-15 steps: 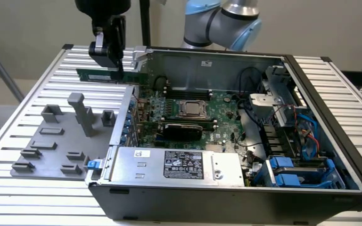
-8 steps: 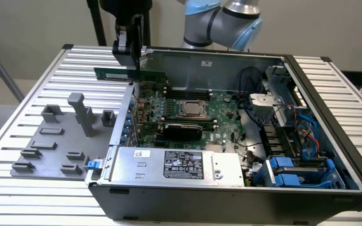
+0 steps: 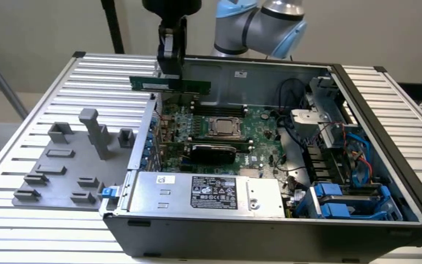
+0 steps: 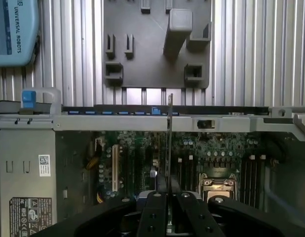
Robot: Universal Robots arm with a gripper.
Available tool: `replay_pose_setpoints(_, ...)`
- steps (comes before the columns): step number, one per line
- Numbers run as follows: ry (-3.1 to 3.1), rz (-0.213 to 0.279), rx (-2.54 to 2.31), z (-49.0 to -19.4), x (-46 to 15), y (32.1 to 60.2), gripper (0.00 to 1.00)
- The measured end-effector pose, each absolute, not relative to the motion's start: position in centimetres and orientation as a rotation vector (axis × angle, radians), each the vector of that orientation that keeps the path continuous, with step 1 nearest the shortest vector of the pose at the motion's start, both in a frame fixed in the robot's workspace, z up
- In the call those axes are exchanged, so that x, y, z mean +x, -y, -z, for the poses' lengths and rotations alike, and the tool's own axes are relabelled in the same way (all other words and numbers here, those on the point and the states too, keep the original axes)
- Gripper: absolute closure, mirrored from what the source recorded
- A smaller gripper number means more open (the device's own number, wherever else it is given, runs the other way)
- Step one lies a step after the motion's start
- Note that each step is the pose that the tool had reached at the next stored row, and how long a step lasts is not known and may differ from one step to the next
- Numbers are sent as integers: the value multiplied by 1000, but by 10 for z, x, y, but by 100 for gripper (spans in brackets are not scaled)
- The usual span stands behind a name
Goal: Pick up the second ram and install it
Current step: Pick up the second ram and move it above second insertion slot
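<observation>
Holding long thin green ram stick (image 3: pixel 196 86) level in black robot fingers (image 3: pixel 169 63), pinched tight. Stick up in air over back of open black computer box (image 3: pixel 270 236). Grey block plate (image 3: pixel 50 165) on ribbed metal table (image 3: pixel 20 231), exterior view's left.
Wrist view: fingers (image 4: pixel 153 212) squeeze stick (image 4: pixel 170 138), seen edge-on, above green main board (image 4: pixel 202 143).

Robotics lab: slatted aluminium table (image 3: pixel 394 121), open PC case (image 3: pixel 270 236) below the pincer (image 3: pixel 171 74), grey fixture plate (image 3: pixel 59 185) beside.
</observation>
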State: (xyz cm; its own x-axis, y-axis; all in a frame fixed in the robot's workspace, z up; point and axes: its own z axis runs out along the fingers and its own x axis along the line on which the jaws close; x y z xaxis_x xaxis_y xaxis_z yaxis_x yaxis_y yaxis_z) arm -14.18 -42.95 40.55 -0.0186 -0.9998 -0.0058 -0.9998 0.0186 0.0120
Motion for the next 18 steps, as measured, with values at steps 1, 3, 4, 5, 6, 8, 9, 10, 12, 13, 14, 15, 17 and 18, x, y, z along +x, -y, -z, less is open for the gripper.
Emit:
replay_pose_setpoints(1,2239,20,2198,-406,-138,428,86)
replay_pose_setpoints(3,2239,20,2198,-405,-132,425,86)
replay_pose_setpoints(4,2239,20,2198,-405,-129,423,86)
replay_pose_setpoints(5,2239,20,2198,-405,-127,421,86)
replay_pose_setpoints(6,2239,20,2198,-405,-124,419,86)
replay_pose_setpoints(8,2239,20,2198,-404,-119,414,86)
replay_pose_setpoints(9,2239,20,2198,-403,-118,411,86)
replay_pose_setpoints(10,2239,20,2198,-402,-116,408,86)
replay_pose_setpoints(12,2239,20,2198,-400,-112,402,86)
replay_pose_setpoints(13,2239,20,2198,-399,-110,399,86)
replay_pose_setpoints(14,2239,20,2198,-397,-107,396,86)
replay_pose_setpoints(15,2239,20,2198,-395,-104,394,86)
replay_pose_setpoints(17,2239,20,2198,-392,-95,389,86)
replay_pose_setpoints(18,2239,20,2198,-390,-91,388,86)
